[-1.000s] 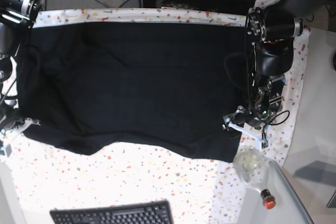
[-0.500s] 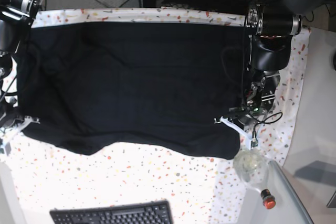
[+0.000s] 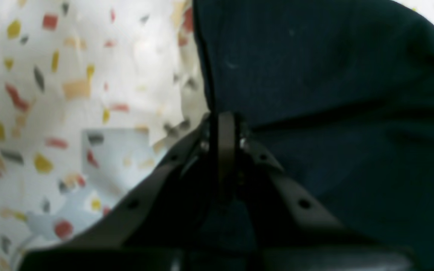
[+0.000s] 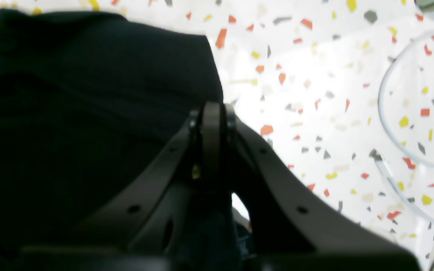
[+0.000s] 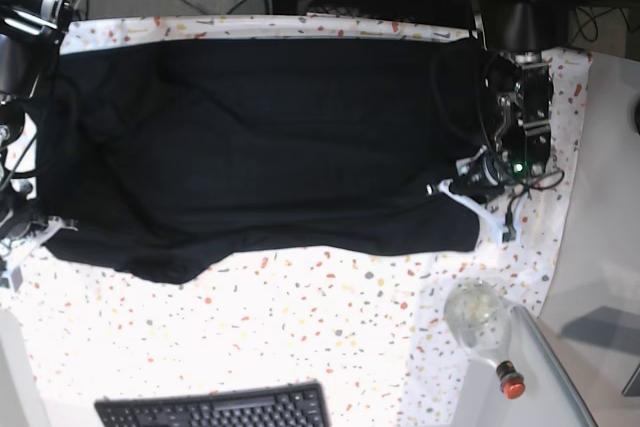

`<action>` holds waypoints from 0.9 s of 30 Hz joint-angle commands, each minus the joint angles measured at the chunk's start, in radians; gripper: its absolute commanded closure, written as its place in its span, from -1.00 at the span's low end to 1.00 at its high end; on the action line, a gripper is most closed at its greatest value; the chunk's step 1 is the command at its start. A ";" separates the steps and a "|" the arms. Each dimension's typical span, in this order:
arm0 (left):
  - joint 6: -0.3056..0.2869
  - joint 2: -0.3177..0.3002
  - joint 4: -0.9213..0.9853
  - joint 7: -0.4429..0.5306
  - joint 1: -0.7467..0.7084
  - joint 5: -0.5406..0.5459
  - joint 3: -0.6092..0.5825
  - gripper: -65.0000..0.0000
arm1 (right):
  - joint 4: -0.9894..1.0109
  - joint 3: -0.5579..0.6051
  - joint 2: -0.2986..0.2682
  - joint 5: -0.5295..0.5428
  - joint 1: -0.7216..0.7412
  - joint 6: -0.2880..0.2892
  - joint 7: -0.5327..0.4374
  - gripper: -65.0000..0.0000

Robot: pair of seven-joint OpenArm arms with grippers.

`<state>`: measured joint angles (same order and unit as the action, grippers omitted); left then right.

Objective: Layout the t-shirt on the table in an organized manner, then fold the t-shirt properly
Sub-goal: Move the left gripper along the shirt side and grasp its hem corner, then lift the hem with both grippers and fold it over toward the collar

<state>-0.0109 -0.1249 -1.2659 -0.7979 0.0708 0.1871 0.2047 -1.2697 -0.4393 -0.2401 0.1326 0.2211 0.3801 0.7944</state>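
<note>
Left gripper (image 3: 222, 128): jaws pressed together, pinching the edge of the t-shirt (image 3: 333, 113). In the left wrist view the dark fabric runs right up into the closed tips and spreads away to the right, with speckled table (image 3: 70, 75) cloth on the left. In the base view this gripper (image 5: 462, 190) sits at the shirt's right-hand lower corner.

Right gripper (image 4: 211, 124): jaws also fully together, clamped on the shirt's edge (image 4: 89, 113); black fabric fills the left of that view, bare speckled cloth (image 4: 315, 113) to the right. A pale cable (image 4: 386, 101) loops on the cloth at the far right. In the base view this gripper (image 5: 30, 235) is at the left lower corner of the shirt, mostly at the frame edge.

T-shirt (image 5: 260, 147) lies spread wide across the upper part of the table (image 5: 300, 327), top edge near the far table edge, lower edge wavy and uneven, dipping lowest toward the left.

Near side of the table is bare cloth. Black keyboard (image 5: 215, 409) at the bottom edge. Clear round container (image 5: 478, 315) just beyond the shirt's right corner, and a red button (image 5: 512, 382) below that.
</note>
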 commanded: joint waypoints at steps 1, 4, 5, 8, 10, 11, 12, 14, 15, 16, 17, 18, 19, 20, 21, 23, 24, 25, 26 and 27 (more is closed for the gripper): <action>-0.002 -0.003 -0.014 -0.001 -0.004 -0.001 0.002 1.00 | -0.017 -0.002 -0.018 0.006 0.025 0.003 -0.019 1.00; -0.004 -0.003 -0.014 0.001 -0.035 -0.001 0.003 1.00 | -0.017 -0.002 -0.018 0.006 0.025 0.003 -0.019 1.00; -0.004 -0.003 -0.018 0.001 -0.041 -0.001 0.003 1.00 | -0.017 -0.002 -0.018 0.006 0.025 0.003 -0.019 1.00; -0.004 0.003 -0.071 0.001 -0.068 -0.001 0.028 0.64 | -0.017 -0.002 -0.018 0.006 0.025 0.003 -0.019 1.00; -0.004 0.004 -0.133 -0.004 -0.088 -0.001 0.068 0.04 | -0.017 -0.002 -0.018 0.006 0.025 0.003 -0.019 1.00; -0.004 0.004 -0.160 -0.004 -0.096 -0.001 0.081 -0.21 | -0.017 -0.002 -0.018 0.006 0.025 0.003 -0.017 1.00; -0.004 0.004 -0.191 -0.004 -0.099 -0.001 0.095 -0.42 | -0.017 -0.002 -0.018 0.006 0.025 0.003 -0.017 1.00; -0.004 -0.002 -0.225 -0.005 -0.104 -0.001 0.111 -0.65 | -0.017 -0.002 -0.018 0.006 0.025 0.003 -0.017 1.00; -0.004 -0.005 -0.232 -0.005 -0.102 -0.001 0.120 -0.67 | -0.017 -0.002 -0.018 0.006 0.025 0.003 -0.017 1.00; -0.005 -0.006 -0.232 -0.005 -0.093 -0.001 0.131 -0.65 | -0.017 -0.002 -0.018 0.006 0.025 0.003 -0.017 1.00; -0.005 -0.006 -0.229 -0.001 -0.079 -0.001 0.143 -0.63 | -0.017 -0.002 -0.018 0.006 0.025 0.003 -0.017 1.00; -0.005 -0.006 -0.222 0.001 -0.062 -0.002 0.149 -0.63 | -0.017 -0.002 -0.018 0.006 0.024 0.003 -0.017 1.00; -0.007 -0.006 -0.206 0.002 -0.044 -0.002 0.149 -0.64 | -0.017 -0.002 -0.018 0.006 0.024 0.003 -0.017 1.00; -0.007 -0.009 -0.182 0.002 -0.019 -0.002 0.149 -0.64 | -0.017 -0.002 -0.018 0.006 0.024 0.003 -0.016 1.00; -0.007 -0.019 -0.148 0.004 0.016 -0.005 0.146 -0.64 | -0.017 -0.002 -0.018 0.006 0.024 0.003 -0.016 1.00; -0.014 -0.028 -0.054 0.007 0.085 -0.004 0.140 -0.64 | -0.017 -0.002 -0.018 0.006 0.024 0.003 -0.014 1.00; -0.031 -0.028 -0.008 0.022 0.119 -0.010 0.129 -0.64 | -0.017 -0.002 -0.018 0.006 0.024 0.003 -0.014 1.00; -0.050 -0.031 0.044 0.050 0.145 -0.013 0.118 -0.64 | -0.017 -0.002 -0.018 0.006 0.024 0.003 -0.014 1.00; -0.070 -0.042 0.101 0.091 0.172 -0.013 0.106 -0.64 | -0.018 -0.002 -0.018 0.006 0.024 0.003 -0.014 1.00; -0.079 -0.051 0.159 0.130 0.199 -0.013 0.094 -0.64 | -0.020 -0.002 -0.018 0.006 0.024 0.003 -0.014 1.00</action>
<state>-0.0978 -0.1635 -1.0946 -0.6682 0.2573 0.1772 0.2955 -1.2697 -0.4381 -0.2401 0.1337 0.2207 0.3801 0.7975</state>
